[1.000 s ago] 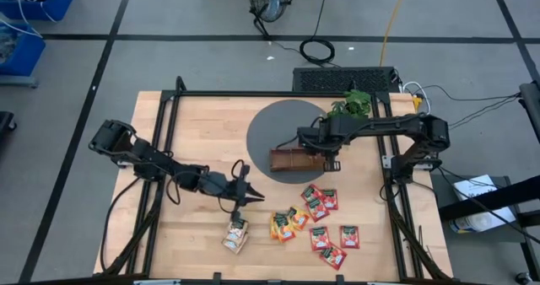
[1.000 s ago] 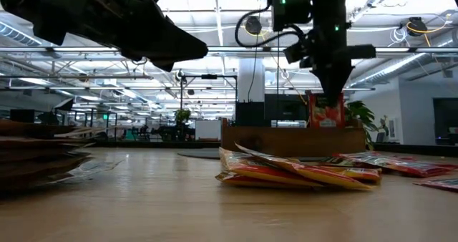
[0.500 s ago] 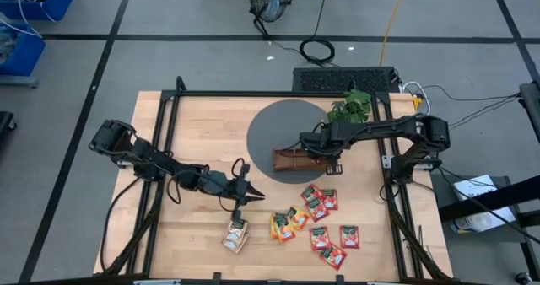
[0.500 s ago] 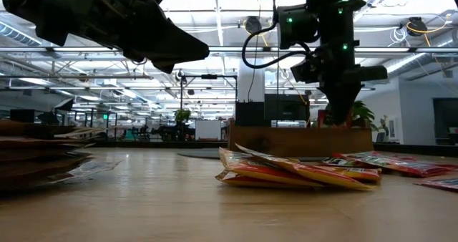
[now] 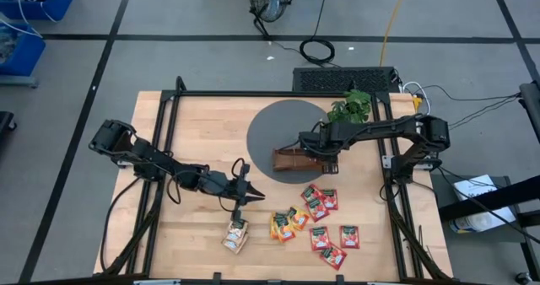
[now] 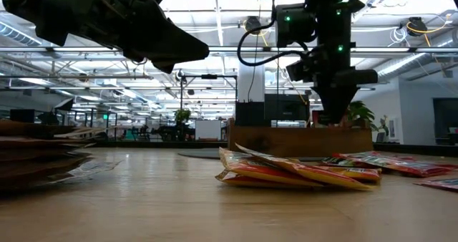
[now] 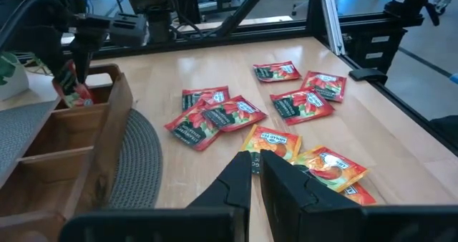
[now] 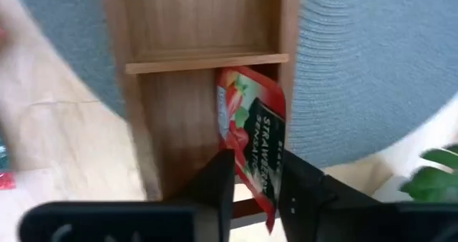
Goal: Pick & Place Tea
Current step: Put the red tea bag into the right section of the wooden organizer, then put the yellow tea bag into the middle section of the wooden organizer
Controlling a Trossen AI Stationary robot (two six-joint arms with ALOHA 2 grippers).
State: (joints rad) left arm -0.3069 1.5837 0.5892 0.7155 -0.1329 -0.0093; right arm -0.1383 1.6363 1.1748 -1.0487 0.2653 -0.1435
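Red sachet [image 8: 252, 138] being released by right gripper [image 8: 255, 188], tilted, low in tray [image 8: 207, 27] end compartment. Risk: sachet leans on wall [image 8: 288, 27], snags rim. Left gripper [image 7: 255, 172] nearly closed, empty, above loose sachets [image 5: 316, 220] on bench [image 5: 202, 133].

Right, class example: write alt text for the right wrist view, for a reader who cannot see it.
The right gripper releases a leaning red sachet in a compartment of a wooden tray. The tray rests on a grey mat, with a green plant at one edge.
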